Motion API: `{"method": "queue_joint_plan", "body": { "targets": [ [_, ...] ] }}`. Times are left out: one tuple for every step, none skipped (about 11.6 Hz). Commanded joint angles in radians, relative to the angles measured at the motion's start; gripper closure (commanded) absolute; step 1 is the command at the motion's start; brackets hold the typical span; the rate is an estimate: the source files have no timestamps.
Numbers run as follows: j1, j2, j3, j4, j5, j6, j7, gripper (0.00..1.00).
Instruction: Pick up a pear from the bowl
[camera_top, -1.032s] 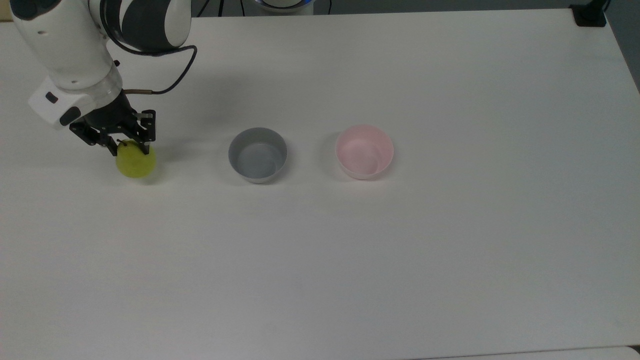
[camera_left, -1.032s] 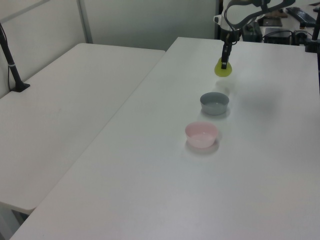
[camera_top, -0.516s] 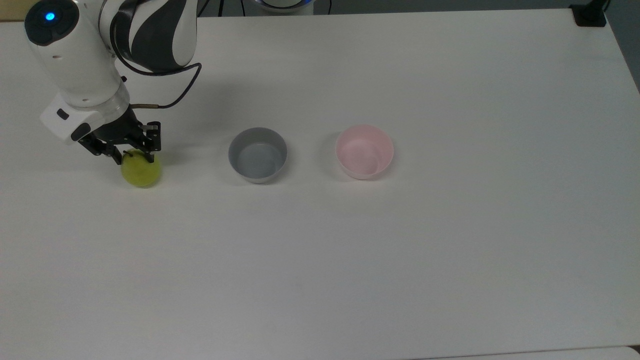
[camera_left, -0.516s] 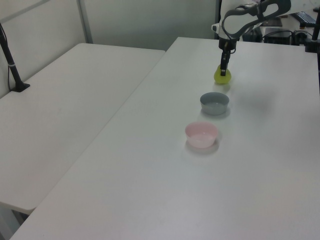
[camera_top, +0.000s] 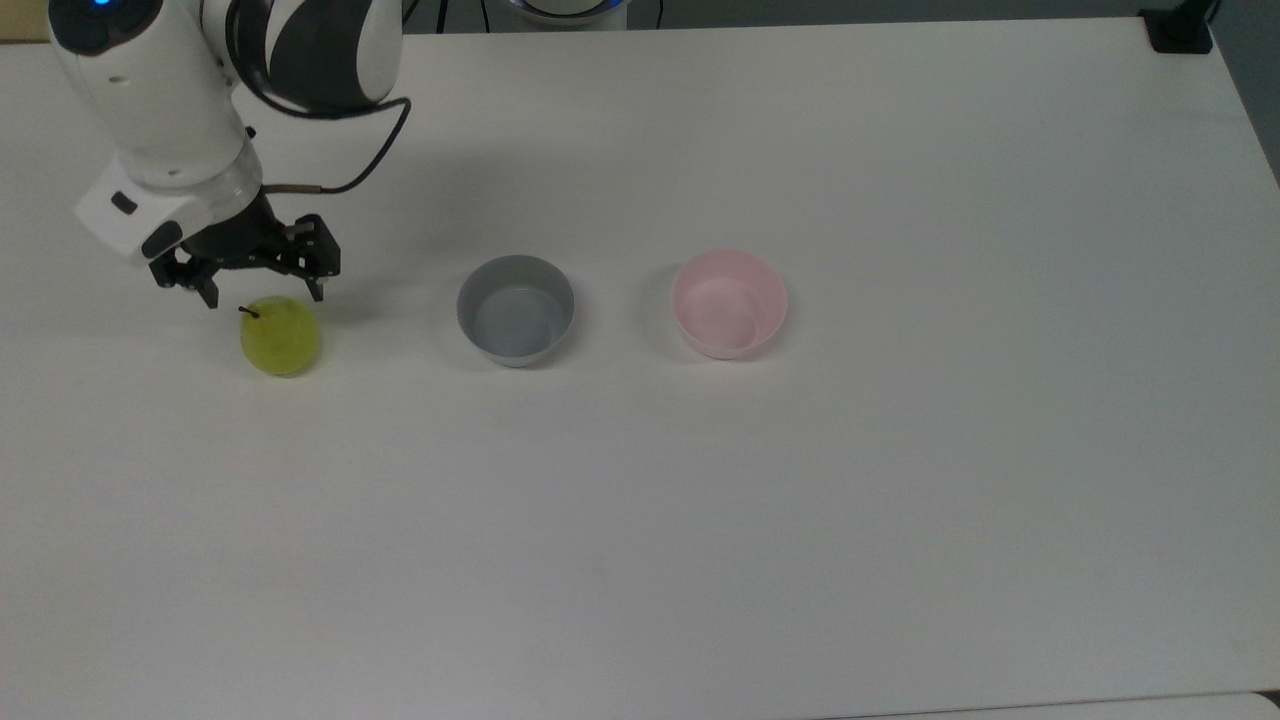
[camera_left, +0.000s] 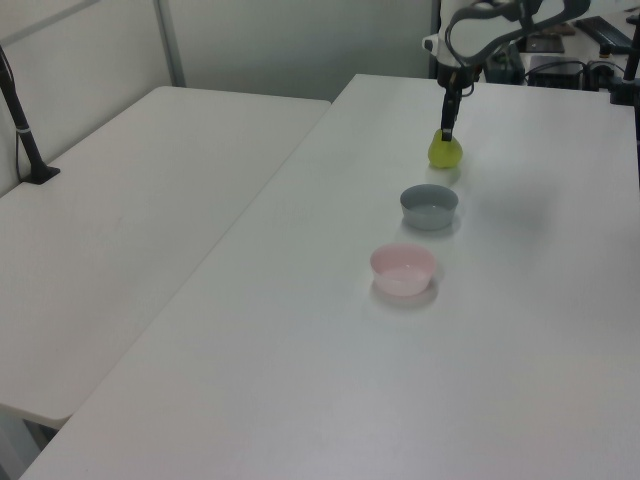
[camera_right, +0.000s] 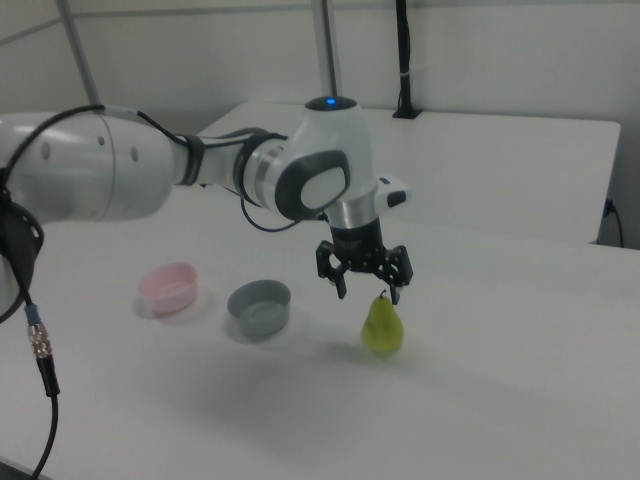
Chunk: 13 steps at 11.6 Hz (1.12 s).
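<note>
The yellow-green pear (camera_top: 281, 337) stands upright on the white table, at the top view's left, well apart from both bowls. The pale pink bowl (camera_top: 729, 303) sits empty right of centre in the top view. My gripper (camera_top: 265, 295) hangs open just above the pear's stem, one finger on each side and neither touching the fruit. In the right view the gripper (camera_right: 368, 293) is spread over the pear (camera_right: 382, 325), with the pink bowl (camera_right: 168, 285) far off at the right view's left. In the left view the pear (camera_left: 445, 152) is farthest away and the pink bowl (camera_left: 404, 268) nearest.
An empty grey bowl (camera_top: 516, 310) sits between the pear and the pink bowl. A black mount (camera_top: 1180, 30) is clamped at the table's far right corner. A second white table (camera_left: 120, 230) adjoins at the left view's left, with a black post (camera_left: 25, 130) on it.
The gripper came down with the pear, set it on the table, opened its fingers and rose slightly. The bowls stayed put.
</note>
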Motion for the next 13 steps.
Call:
{"method": "queue_joint_plan", "body": {
  "targets": [
    [0.035,-0.160,-0.005,-0.036,-0.025,-0.130,0.102,0.00],
    [0.043,-0.208,-0.006,-0.034,-0.025,-0.187,0.122,0.00],
    [0.046,-0.251,0.000,-0.031,-0.025,-0.251,0.137,0.00],
    [0.048,-0.295,0.005,-0.030,-0.024,-0.303,0.154,0.00],
    [0.065,-0.333,0.009,-0.018,-0.022,-0.352,0.185,0.00],
    [0.077,-0.358,0.011,0.001,-0.022,-0.412,0.220,0.00],
    [0.089,-0.383,0.020,0.016,-0.021,-0.470,0.257,0.00],
    [0.095,-0.409,0.040,0.016,-0.016,-0.492,0.315,0.00],
    [0.112,-0.424,0.043,0.012,-0.015,-0.492,0.407,0.00],
    [0.124,-0.424,0.044,0.010,-0.013,-0.488,0.486,0.00],
    [0.143,-0.426,0.044,0.004,-0.012,-0.491,0.498,0.00],
    [0.151,-0.438,0.041,-0.014,-0.010,-0.479,0.492,0.00],
    [0.169,-0.446,0.035,-0.031,0.004,-0.445,0.481,0.00]
  ]
}}
